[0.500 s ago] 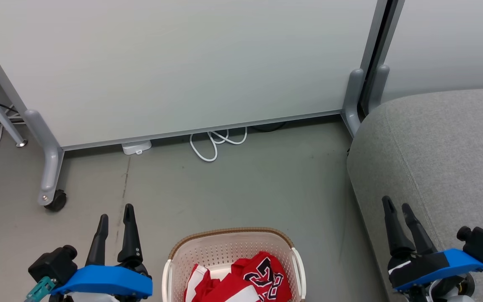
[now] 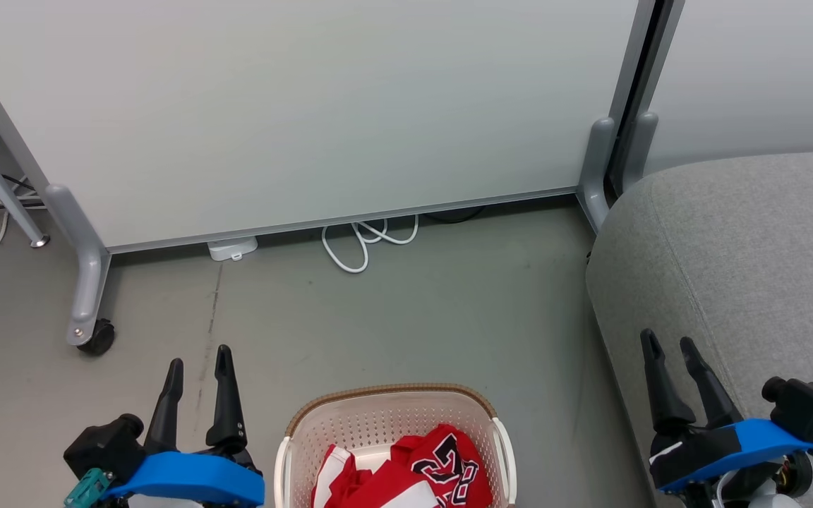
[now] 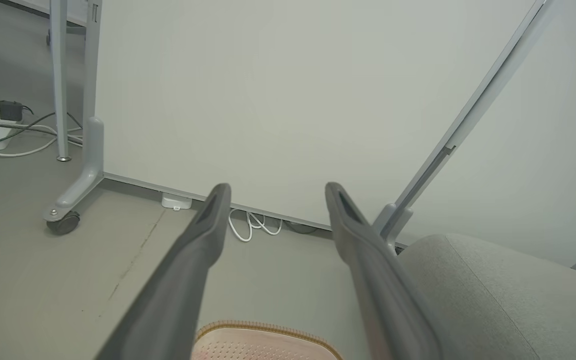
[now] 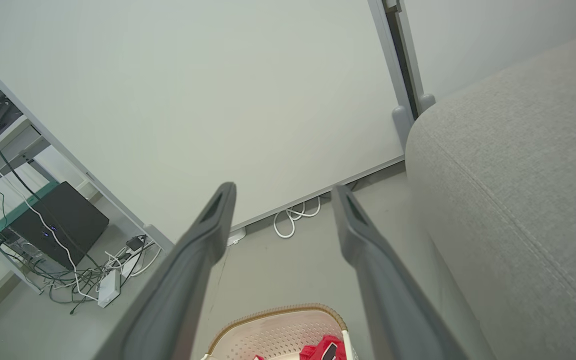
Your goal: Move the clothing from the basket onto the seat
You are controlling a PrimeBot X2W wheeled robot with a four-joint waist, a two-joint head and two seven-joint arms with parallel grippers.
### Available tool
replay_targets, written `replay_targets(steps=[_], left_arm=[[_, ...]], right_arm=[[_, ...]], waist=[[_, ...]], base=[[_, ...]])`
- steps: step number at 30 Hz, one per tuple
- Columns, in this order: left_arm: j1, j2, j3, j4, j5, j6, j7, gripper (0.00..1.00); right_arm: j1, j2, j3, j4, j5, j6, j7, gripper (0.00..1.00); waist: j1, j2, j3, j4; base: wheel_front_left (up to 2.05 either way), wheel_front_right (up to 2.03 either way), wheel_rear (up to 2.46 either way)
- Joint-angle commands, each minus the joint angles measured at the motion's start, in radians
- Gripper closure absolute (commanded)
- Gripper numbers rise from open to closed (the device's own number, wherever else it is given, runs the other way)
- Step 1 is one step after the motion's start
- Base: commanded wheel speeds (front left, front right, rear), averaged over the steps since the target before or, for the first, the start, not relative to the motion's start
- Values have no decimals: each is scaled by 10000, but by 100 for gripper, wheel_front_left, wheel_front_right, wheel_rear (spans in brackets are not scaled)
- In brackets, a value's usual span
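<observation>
The cream-white basket point(image 2: 385, 413) with a brown rim sits on the floor at the bottom middle of the head view. In it lies the red clothing point(image 2: 413, 473): one piece with black numerals, one with a white stripe. The light-grey seat point(image 2: 752, 247) fills the right side. My left gripper point(image 2: 199, 354) hangs open left of the basket, nothing between its fingers. My right gripper point(image 2: 669, 339) is open over the seat's front edge, also empty. The basket rim point(image 3: 268, 330) shows low in the left wrist view; basket point(image 4: 278, 325) and clothing point(image 4: 325, 350) show low in the right wrist view beside the seat point(image 4: 518, 175).
A white partition panel point(image 2: 308, 106) on grey wheeled legs point(image 2: 89, 296) stands behind the basket. A white cable loop point(image 2: 364, 240) and a small white box point(image 2: 232, 248) lie at its foot. More cables and a power strip point(image 4: 108, 287) lie at the left.
The head view is almost unchanged. Both grippers sit at nearly the same place in the picture, still open. The clothing rests unmoved in the basket.
</observation>
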Motion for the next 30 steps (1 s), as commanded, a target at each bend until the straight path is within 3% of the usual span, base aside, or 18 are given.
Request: replay_targets(steps=[1, 30], left_arm=[[20, 63, -75, -40, 264, -35, -90, 0], [114, 125, -484, 347, 2114, 119, -698, 0]], right_arm=[[-135, -77, -28, -116, -301, 19, -85, 0], [-178, -87, -51, -171, -2719, 25, -477, 0]], waist=[[0, 0, -1, 4], [0, 0, -27, 60]], base=[[0, 0, 0], [0, 0, 0]])
